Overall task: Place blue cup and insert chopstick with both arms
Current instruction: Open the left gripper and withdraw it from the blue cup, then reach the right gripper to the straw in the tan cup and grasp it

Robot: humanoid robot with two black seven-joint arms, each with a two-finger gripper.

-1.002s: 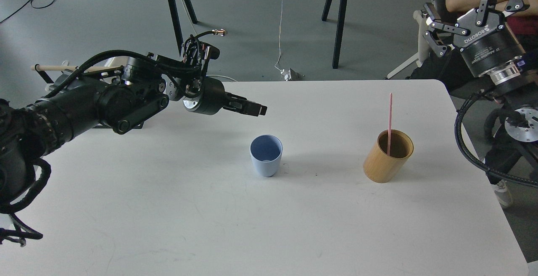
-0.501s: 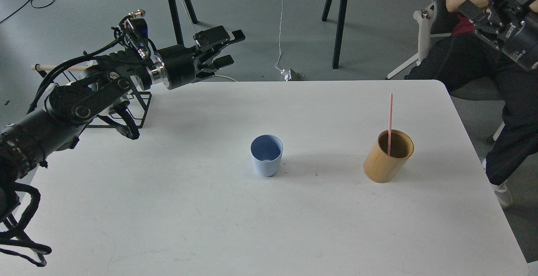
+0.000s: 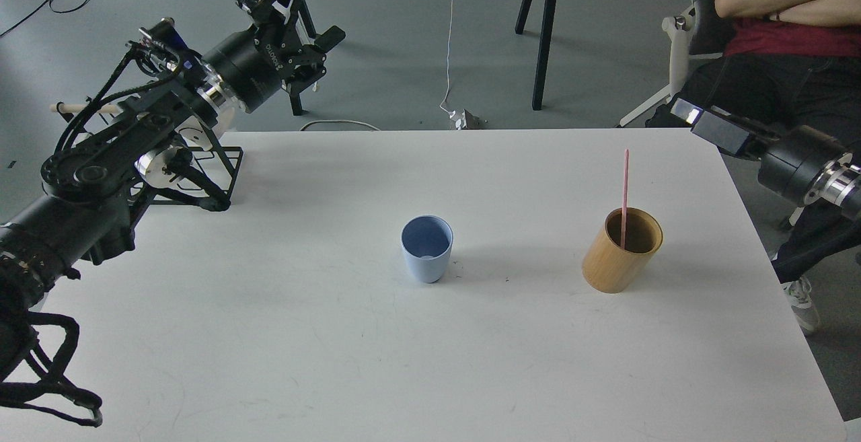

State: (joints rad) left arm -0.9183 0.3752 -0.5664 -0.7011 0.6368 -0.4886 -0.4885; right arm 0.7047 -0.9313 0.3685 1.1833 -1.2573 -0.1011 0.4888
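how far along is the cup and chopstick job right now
Placing looks done: the small pale blue plastic cup stands upright and empty mid-table. Nothing is in hand: the left gripper is open, raised past the table's far edge, and the right gripper sits beyond the right edge, its fingers unreadable. Left: the thin pink-red chopstick stands in the tan wooden cylinder cup and needs moving to the blue cup.
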